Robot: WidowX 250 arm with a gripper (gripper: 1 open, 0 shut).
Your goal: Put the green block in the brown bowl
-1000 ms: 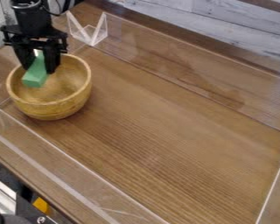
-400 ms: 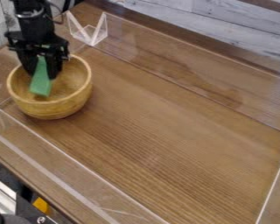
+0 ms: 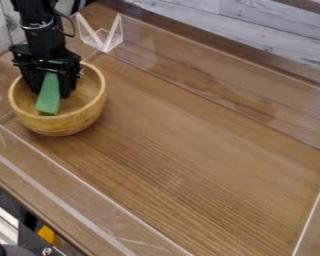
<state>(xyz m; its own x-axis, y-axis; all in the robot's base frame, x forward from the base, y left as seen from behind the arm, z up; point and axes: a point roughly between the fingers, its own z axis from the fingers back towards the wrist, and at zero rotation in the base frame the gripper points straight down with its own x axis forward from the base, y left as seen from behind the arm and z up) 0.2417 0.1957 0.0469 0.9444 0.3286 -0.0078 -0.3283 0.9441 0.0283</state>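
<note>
The brown bowl (image 3: 80,112) sits at the left of the wooden table, light wood with thick walls. My gripper (image 3: 49,86) points straight down over its inside. The green block (image 3: 49,98) stands nearly upright between the black fingers (image 3: 72,78), its lower end down in the bowl's hollow. The fingers are closed on the block. The block's bottom end is visible above the bowl's near rim.
Clear plastic walls (image 3: 290,110) fence the wooden table (image 3: 190,150) at the back and right, and a low clear rim (image 3: 69,190) runs along the front. A clear folded corner piece (image 3: 104,34) stands behind the bowl.
The gripper sank a little, taking the green block deeper into the bowl. The block now shows its narrow side, and the fingers still grip it.
</note>
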